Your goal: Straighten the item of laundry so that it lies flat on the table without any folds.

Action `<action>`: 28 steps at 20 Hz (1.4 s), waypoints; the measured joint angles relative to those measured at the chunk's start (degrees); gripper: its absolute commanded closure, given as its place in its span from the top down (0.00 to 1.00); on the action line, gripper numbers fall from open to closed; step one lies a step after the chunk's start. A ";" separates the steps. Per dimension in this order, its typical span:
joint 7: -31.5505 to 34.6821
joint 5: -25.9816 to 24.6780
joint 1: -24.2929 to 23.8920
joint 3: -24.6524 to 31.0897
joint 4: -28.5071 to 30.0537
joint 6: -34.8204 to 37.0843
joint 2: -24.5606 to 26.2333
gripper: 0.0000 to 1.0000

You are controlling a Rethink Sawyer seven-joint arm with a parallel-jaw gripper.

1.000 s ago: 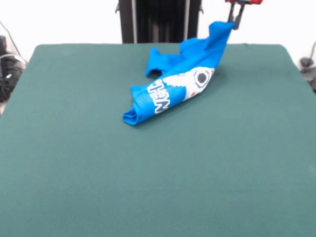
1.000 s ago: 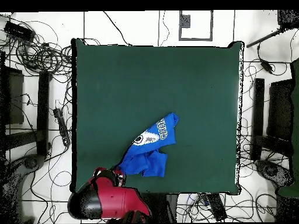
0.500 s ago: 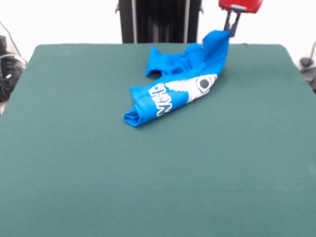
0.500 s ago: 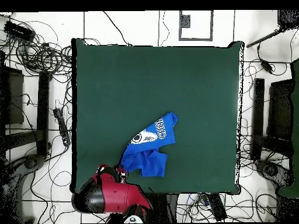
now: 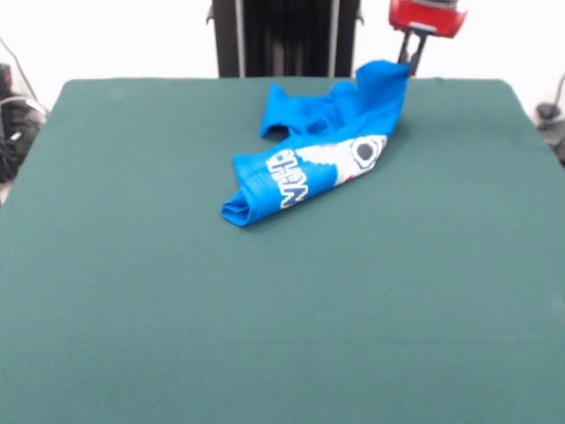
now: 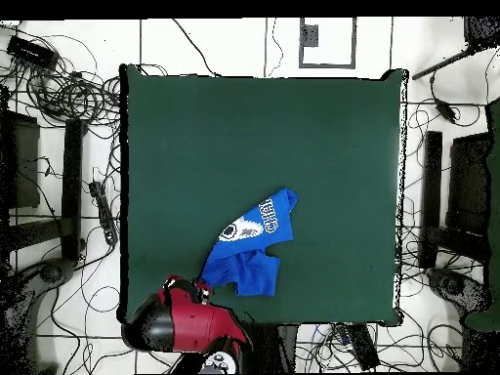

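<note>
The bright blue T-shirt (image 5: 309,155) lies crumpled and rolled on the far part of the dark green table (image 5: 265,309), with white lettering and the controller graphic facing up. One corner is lifted toward the far right. My gripper (image 5: 410,60) is shut on that raised corner, just above the table's far edge. In the overhead view the T-shirt (image 6: 252,249) lies near the bottom edge of the table (image 6: 264,137), and the gripper (image 6: 201,287) sits at its lower left end under the red arm head.
The black pedestal (image 5: 284,35) stands behind the table's far edge. Cables and stands (image 6: 68,186) lie on the floor around the table. The red arm head (image 6: 181,327) hangs over the table's bottom left corner.
My gripper has come down and slightly toward the robot with the shirt corner. The raised fabric has sagged lower and bunched; the rolled part shifted a little.
</note>
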 measured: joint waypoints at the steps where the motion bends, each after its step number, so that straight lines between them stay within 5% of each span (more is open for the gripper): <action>1: 0.00 0.82 0.53 0.00 -0.01 -0.01 0.04 0.00; 28: 1.28 15.02 10.00 0.01 -3.01 -0.04 1.43 0.00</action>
